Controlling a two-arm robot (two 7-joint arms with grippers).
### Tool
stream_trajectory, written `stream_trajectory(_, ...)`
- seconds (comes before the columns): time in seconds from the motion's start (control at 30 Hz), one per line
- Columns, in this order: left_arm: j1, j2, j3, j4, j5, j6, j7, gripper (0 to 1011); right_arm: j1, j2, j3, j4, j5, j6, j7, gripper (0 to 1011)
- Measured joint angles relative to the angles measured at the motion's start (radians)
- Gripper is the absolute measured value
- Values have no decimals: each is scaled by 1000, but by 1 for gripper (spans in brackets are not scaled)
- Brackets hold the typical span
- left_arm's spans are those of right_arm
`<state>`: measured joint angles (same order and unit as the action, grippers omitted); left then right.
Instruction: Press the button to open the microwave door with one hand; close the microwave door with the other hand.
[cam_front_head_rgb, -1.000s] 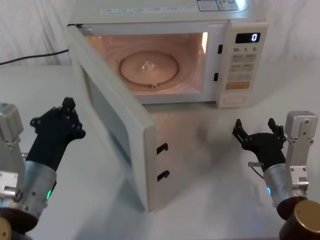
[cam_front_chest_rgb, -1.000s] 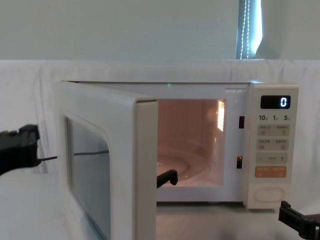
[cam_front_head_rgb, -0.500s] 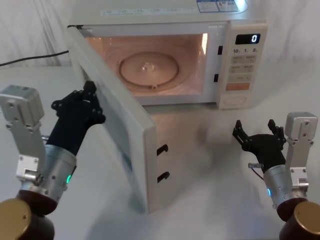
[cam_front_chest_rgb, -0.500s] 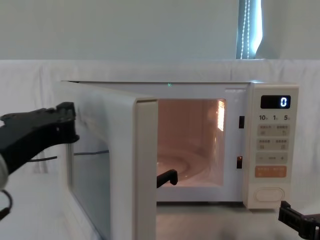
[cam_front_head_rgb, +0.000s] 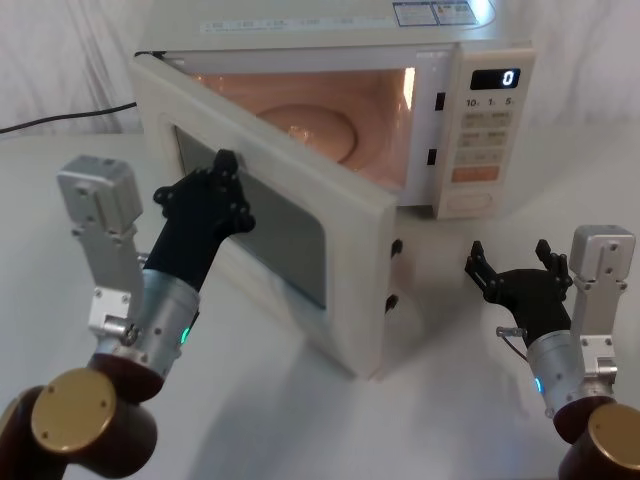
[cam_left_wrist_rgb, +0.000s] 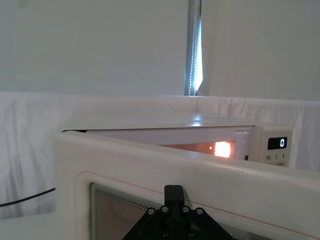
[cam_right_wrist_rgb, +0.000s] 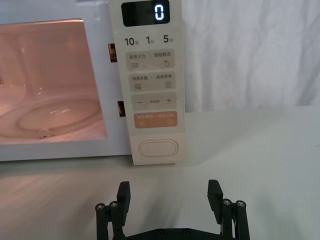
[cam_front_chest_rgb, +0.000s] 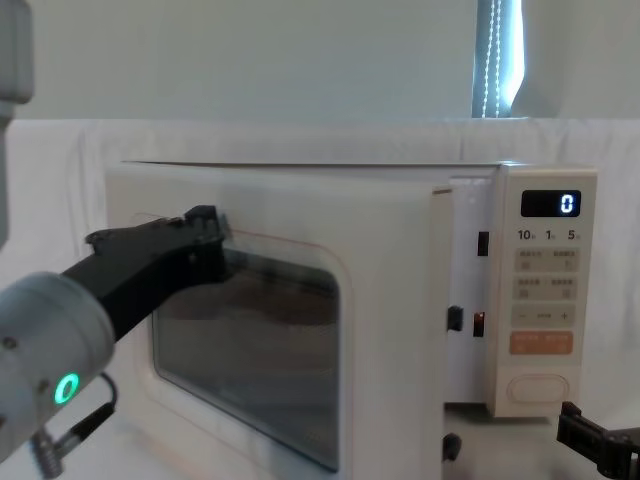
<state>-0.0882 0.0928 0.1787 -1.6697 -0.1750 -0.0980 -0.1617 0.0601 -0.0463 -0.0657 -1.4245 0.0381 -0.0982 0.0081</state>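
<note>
2 claws show: the left claw (cam_front_head_rgb: 222, 178) presses its tip against the half-open microwave door (cam_front_head_rgb: 300, 250), fingers together as far as visible, holding nothing; the right claw (cam_front_head_rgb: 516, 268) hovers wide, empty, over the counter (cam_front_head_rgb: 450, 400) below the button (cam_front_head_rgb: 470, 201).

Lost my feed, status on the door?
Left gripper pressed on microwave door, shut. Door half-closed, cavity lit. Right gripper open, idle below button. Nothing blocking.

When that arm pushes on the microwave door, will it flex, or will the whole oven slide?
The door looks thick and rigid, so it probably swings on its hinge without flexing. The left gripper presses on the window near the hinge side, so it likely needs a firmer push. The microwave looks bulky, probably staying put.
</note>
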Motion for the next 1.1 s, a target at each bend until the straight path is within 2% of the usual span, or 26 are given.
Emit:
stream_trajectory(0.27, -73, -14, 24, 68, -4, -5, -22, 0, 0, 0, 0, 0, 0, 0, 0, 1002)
stream_trajectory(1.1, -287, -61, 93, 302, -28, 37, -53, 0, 0, 0, 0, 0, 0, 0, 0, 1002)
